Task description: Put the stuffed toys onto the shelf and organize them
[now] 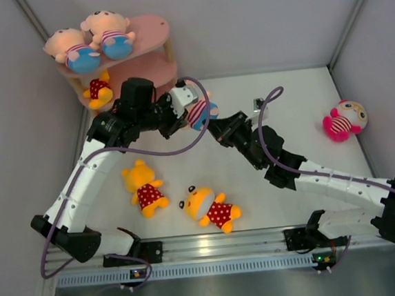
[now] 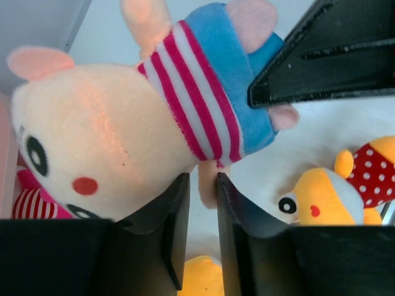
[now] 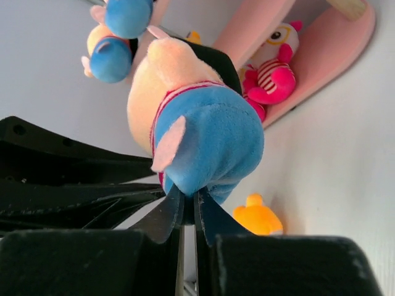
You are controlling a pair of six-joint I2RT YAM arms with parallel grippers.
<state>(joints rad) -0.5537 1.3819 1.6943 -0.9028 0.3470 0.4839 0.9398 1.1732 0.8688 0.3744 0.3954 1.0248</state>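
A peach-faced doll (image 1: 198,111) in a striped shirt and blue shorts hangs in the air between both grippers, just right of the pink shelf (image 1: 152,35). My left gripper (image 1: 180,108) is opening around the doll's arm (image 2: 207,185); its head and shirt (image 2: 123,123) fill the left wrist view. My right gripper (image 1: 215,124) is shut on the doll's blue shorts (image 3: 207,139). Two more such dolls (image 1: 71,49) (image 1: 110,32) lie on the shelf's top board. A yellow bear (image 1: 98,91) sits on a lower board. Pink dolls (image 3: 271,77) rest on a shelf board too.
Two yellow bears in red polka dots (image 1: 144,187) (image 1: 212,208) lie on the white table in front of the arms. A pink striped doll (image 1: 344,121) lies at the far right by the wall. Grey walls close in on the left, back and right.
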